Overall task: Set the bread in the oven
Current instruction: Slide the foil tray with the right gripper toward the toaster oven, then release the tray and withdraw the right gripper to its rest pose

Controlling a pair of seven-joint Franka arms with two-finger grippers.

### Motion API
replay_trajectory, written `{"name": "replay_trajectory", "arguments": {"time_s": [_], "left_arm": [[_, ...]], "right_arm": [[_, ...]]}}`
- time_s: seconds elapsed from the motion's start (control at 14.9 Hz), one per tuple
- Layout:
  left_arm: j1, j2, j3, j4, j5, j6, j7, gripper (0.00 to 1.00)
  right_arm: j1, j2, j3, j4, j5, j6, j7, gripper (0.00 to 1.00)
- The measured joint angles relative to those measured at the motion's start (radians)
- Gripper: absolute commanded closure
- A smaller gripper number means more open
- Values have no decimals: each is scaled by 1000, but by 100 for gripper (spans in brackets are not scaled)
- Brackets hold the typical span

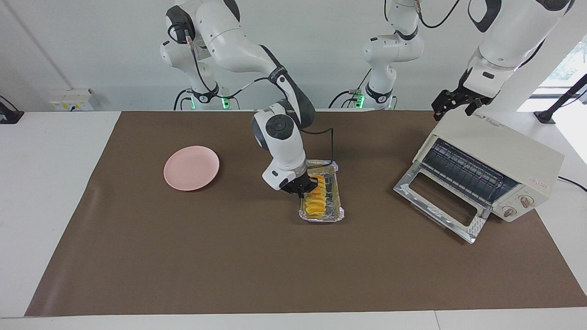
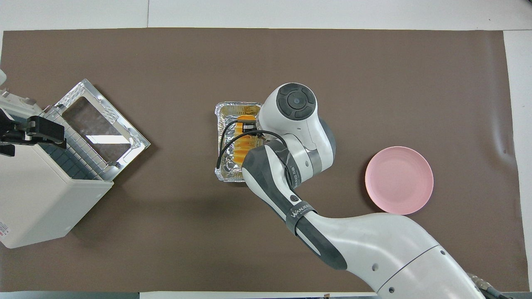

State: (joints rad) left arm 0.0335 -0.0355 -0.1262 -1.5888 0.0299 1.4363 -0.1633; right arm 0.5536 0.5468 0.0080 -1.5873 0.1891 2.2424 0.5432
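Observation:
The bread (image 1: 316, 201), a ridged yellow-orange loaf, lies in a crinkled foil tray (image 1: 338, 176) near the middle of the brown mat. My right gripper (image 1: 306, 187) is down at the tray, beside the bread. In the overhead view the right arm's wrist covers most of that gripper (image 2: 248, 129), and part of the bread (image 2: 240, 155) and the tray (image 2: 222, 110) show. The cream-white oven (image 1: 504, 151) stands at the left arm's end with its glass door (image 1: 440, 201) dropped open. My left gripper (image 1: 454, 104) hangs open over the oven's top (image 2: 41, 199).
A round pink plate (image 1: 191, 167) lies on the mat toward the right arm's end, also seen in the overhead view (image 2: 399, 180). The oven's wire rack (image 1: 463, 169) shows inside the open door.

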Motion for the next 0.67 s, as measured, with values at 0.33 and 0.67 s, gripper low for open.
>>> {"name": "replay_trajectory", "arguments": {"time_s": [0.33,0.67], "left_arm": [[0,0,0,0,0,0,0,0],[0,0,0,0,0,0,0,0]], "right_arm": [[-7,-28,-28,19,1,-53,28,0],[-150,-173,-78,45,-3,-237,-69,0]]}}
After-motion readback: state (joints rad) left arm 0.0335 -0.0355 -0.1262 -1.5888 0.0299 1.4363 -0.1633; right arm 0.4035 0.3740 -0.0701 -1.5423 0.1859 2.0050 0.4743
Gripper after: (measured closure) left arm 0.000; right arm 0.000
